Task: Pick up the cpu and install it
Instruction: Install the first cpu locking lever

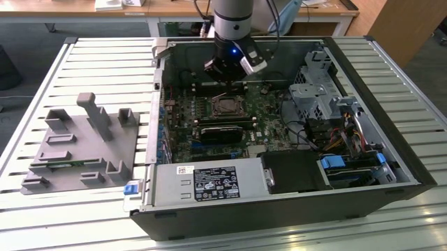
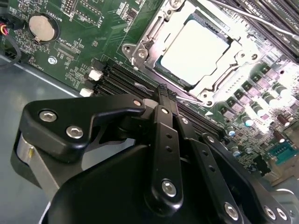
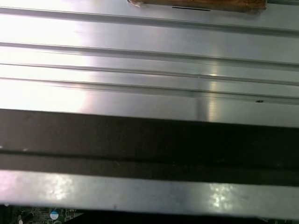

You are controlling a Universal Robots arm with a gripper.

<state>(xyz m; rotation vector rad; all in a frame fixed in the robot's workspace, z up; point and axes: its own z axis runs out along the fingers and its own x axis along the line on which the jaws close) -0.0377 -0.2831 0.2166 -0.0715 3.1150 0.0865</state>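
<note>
You can count the placing as done — the cpu [image 2: 195, 51] already sits inside the motherboard socket [image 2: 154, 39], while your end effector [image 2: 164, 95] hangs just beside that socket, clenched on nothing

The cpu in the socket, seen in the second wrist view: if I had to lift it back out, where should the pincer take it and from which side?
Probably from straight above, by two opposite edges. The cpu lies flat in the socket, shiny top up, with the metal frame close around it, so a sideways approach looks blocked. The pincer sits beside the socket.
</note>
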